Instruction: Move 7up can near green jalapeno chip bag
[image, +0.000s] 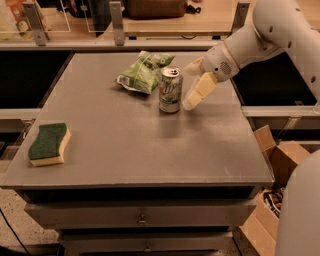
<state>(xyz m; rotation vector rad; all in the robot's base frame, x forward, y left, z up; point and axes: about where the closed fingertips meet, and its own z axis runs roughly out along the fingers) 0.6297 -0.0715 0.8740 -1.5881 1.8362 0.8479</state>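
A grey desk (150, 150) has two drawers (100, 214) beneath, each with a small knob. Near its front left edge lies a sponge (48, 145), yellow with a green top, flat. Beside the desk on the right, an open cardboard box (280, 157) sits on the floor. The tool (188, 86) hangs over the desk's far right part, fingers apart.

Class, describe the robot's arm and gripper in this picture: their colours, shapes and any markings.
The arm is smooth, pale and matte, built of thick rounded segments with small dark dots on the shell. Its wrist has a patch of tiny holes. The gripper, just right of the 7up can, has two blunt cream-coloured fingers. No cables or sleeves show.
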